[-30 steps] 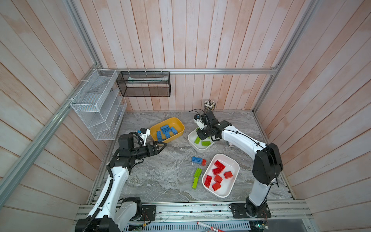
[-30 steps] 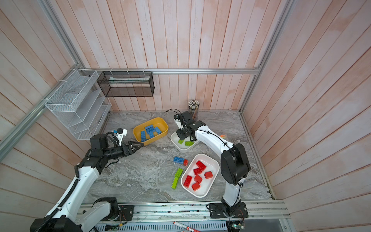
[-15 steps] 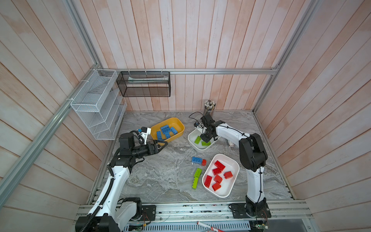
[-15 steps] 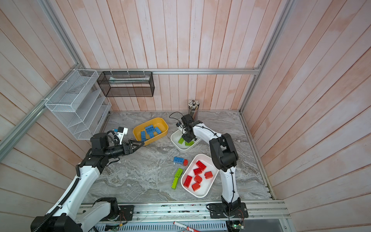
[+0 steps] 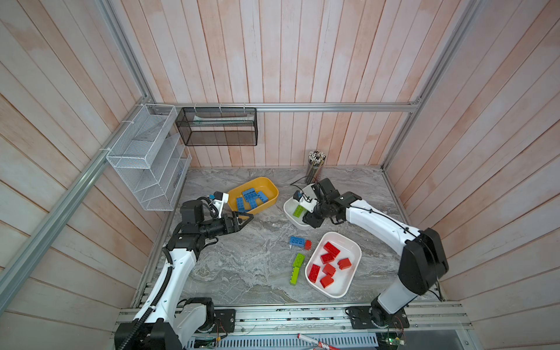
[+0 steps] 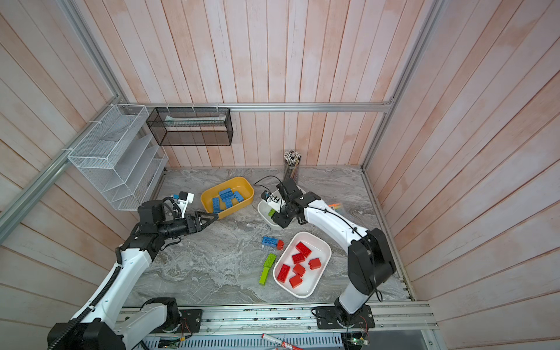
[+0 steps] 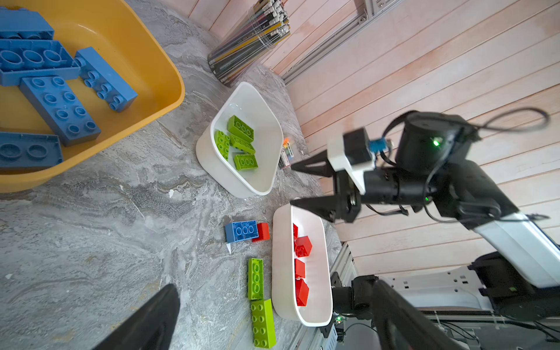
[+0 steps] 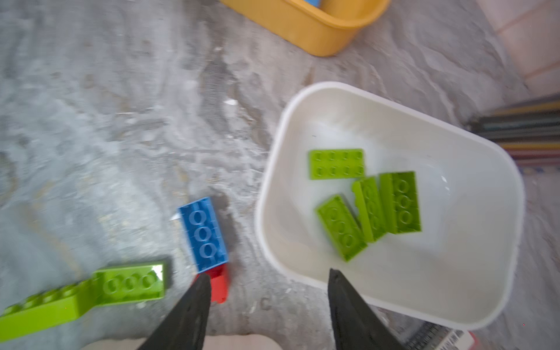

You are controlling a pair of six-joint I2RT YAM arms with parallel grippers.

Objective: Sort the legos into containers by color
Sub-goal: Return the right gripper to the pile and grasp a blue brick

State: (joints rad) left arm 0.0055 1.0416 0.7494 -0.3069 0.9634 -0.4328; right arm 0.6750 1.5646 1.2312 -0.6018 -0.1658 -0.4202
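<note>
The right fingers are standing parted and empty over the edge of the white tub of green legos. The loose blue brick is lying on the table just beside that tub, toward the table's front edge, its long axis running across both top views, with a small red brick touching one end. The right arm, reaching forward with its wrist tilted down, is the nearer. The left fingers, spread wide and empty, are hanging by the yellow tub.

Bright, even, diffuse light; shadows short & soft. Both top views sharp, walls bowed twd frame edges. Right wrist view motion-blurred thruout, small glare spot inside white tub. Left wrist view crisp.
</note>
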